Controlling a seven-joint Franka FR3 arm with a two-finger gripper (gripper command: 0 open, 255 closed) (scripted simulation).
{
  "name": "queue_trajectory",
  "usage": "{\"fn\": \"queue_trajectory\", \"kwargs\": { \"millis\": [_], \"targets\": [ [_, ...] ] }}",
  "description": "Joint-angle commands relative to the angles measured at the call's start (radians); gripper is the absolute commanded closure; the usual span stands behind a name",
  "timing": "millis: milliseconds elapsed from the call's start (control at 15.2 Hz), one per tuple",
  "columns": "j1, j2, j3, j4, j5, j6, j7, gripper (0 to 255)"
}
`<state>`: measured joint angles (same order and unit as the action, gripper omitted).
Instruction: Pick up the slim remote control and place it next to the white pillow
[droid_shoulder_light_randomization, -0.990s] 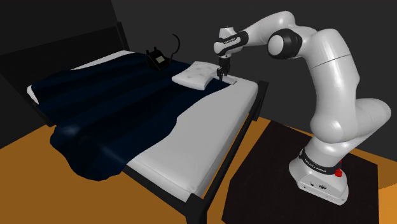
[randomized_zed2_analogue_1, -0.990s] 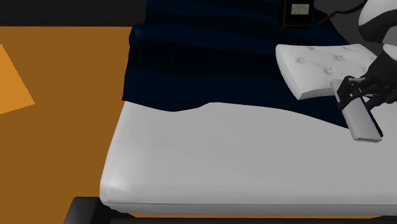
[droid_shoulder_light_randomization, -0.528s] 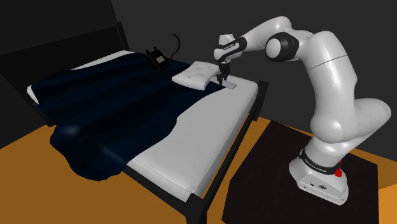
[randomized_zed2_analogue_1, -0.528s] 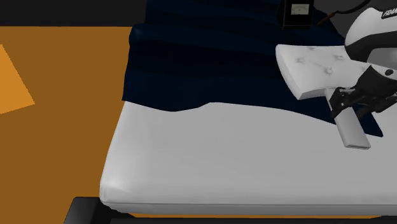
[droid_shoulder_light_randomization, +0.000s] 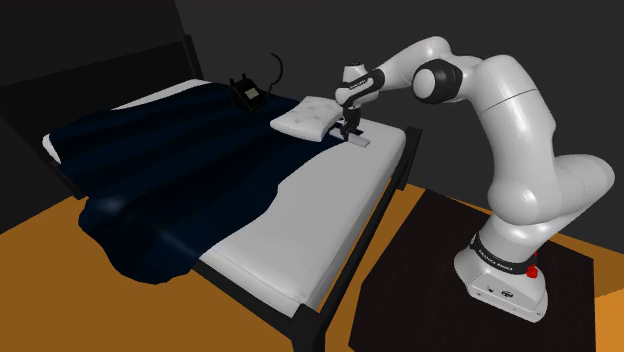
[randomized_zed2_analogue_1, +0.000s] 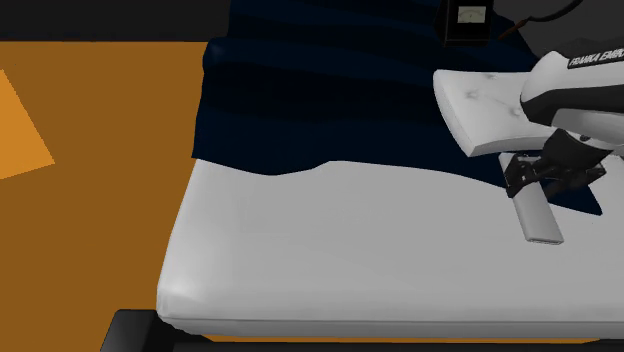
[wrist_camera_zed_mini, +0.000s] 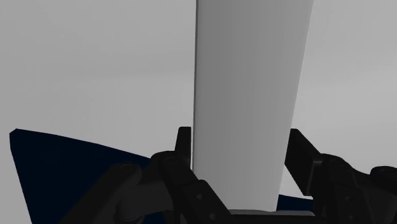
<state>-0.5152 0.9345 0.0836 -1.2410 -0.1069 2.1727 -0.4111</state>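
Note:
A slim grey remote control (randomized_zed2_analogue_1: 538, 218) is clasped at one end by my black gripper (randomized_zed2_analogue_1: 547, 172), which is shut on it. It hangs just above the white sheet, close to the front edge of the white tufted pillow (randomized_zed2_analogue_1: 490, 108). In the shoulder view the gripper (droid_shoulder_light_randomization: 349, 126) holds the remote (droid_shoulder_light_randomization: 358, 139) beside the pillow (droid_shoulder_light_randomization: 305, 117) near the foot of the bed. The wrist view has the remote (wrist_camera_zed_mini: 251, 95) running long and flat away from the gripper (wrist_camera_zed_mini: 238, 167), both fingers pressed against its sides.
A dark blue blanket (droid_shoulder_light_randomization: 170, 160) covers much of the bed (droid_shoulder_light_randomization: 300, 210). A black dial meter with a cable sits on the bed beyond the pillow. Orange floor (randomized_zed2_analogue_1: 90, 160) surrounds the bed, and my stand rests on a dark mat (droid_shoulder_light_randomization: 420, 290).
The gripper has carried the remote toward the second exterior view's left and lower, nearer the sheet and the pillow's front edge. The grip has stayed shut on it.

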Motion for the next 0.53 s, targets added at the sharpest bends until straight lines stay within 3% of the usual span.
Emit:
{"fn": "queue_trajectory", "kwargs": {
  "millis": [0,462],
  "targets": [
    [0.000,0.015,-0.001,-0.001,-0.001,0.017,0.000,255],
    [0.003,0.084,-0.005,0.024,-0.004,0.061,0.002,255]
  ]
}}
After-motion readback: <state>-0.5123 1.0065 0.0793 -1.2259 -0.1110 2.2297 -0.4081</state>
